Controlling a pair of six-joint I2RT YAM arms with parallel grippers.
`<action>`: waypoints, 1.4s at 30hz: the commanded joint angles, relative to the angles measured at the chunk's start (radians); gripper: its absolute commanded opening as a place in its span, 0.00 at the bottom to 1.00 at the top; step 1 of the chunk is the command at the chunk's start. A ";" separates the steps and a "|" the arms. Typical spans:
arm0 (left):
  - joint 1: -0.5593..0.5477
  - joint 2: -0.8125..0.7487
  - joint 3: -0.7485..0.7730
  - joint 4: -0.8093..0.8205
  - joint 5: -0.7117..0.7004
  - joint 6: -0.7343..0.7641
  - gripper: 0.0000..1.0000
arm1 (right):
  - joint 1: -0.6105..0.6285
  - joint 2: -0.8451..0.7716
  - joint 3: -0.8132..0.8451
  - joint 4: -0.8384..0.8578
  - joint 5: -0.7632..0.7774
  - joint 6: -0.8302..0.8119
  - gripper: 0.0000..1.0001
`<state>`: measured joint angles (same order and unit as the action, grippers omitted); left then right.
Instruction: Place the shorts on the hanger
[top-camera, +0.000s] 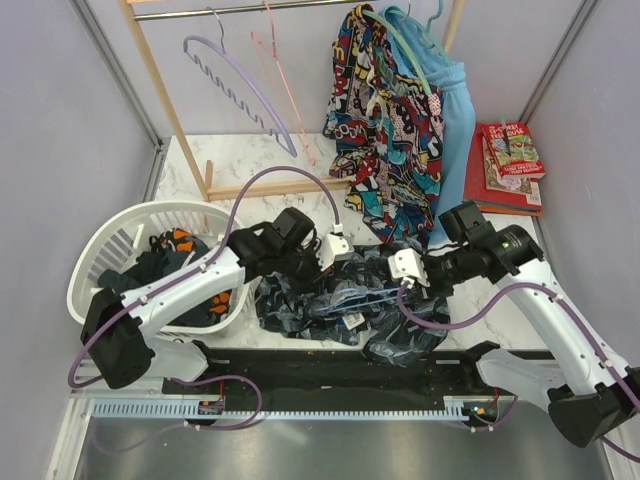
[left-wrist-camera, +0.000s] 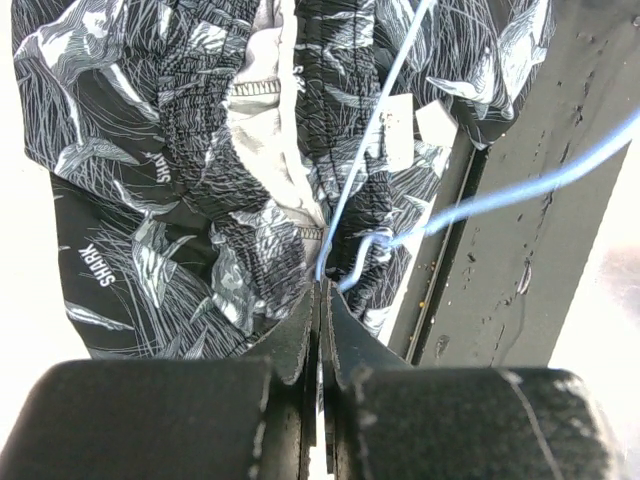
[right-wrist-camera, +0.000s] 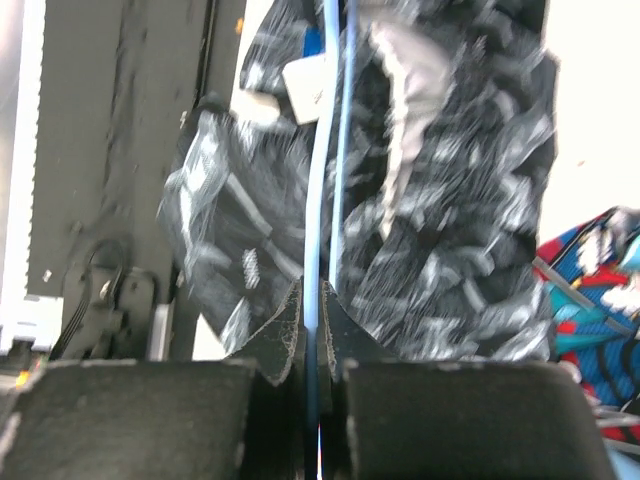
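A white marbled table (top-camera: 300, 205) fills the floor of a grey-walled booth, and from above the shorts (top-camera: 340, 305) lie crumpled on it near the front edge, partly over a black mat (top-camera: 330, 365). The hanger (top-camera: 365, 297) shows as a thin pale-blue wire lying across the shorts. The left fingers (top-camera: 335, 262) come down over the left half of the shorts and the right fingers (top-camera: 398, 278) over the right half. A white laundry basket (top-camera: 110, 240) stands left of the shorts; beyond them hang a comic-print garment (top-camera: 385, 130) and a light-blue garment (top-camera: 455, 120), and red books (top-camera: 510, 160) lie beyond them to the right. In the left wrist view the left fingers (left-wrist-camera: 318, 300) are pressed together on the twisted end of the hanger (left-wrist-camera: 520, 190), whose wires run out over the leaf-printed shorts (left-wrist-camera: 170, 180). The right wrist view is blurred, yet the right fingers (right-wrist-camera: 313, 300) are plainly pinched onto the blue wire of the hanger (right-wrist-camera: 320, 150), which runs straight away over the shorts (right-wrist-camera: 450, 200).
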<state>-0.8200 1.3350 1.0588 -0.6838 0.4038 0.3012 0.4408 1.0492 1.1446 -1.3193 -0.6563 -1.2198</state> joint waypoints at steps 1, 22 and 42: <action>-0.004 -0.025 0.050 -0.022 0.029 0.044 0.02 | 0.012 -0.026 -0.049 0.156 -0.152 0.034 0.00; 0.116 -0.252 -0.295 0.047 0.179 0.461 0.63 | 0.041 0.038 -0.240 0.443 -0.198 -0.020 0.00; 0.059 -0.232 -0.488 0.481 0.090 0.268 0.58 | 0.029 -0.003 -0.376 0.678 -0.282 0.083 0.00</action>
<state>-0.7479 1.1305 0.5846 -0.3626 0.4713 0.6376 0.4747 1.0916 0.7872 -0.7372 -0.8379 -1.1797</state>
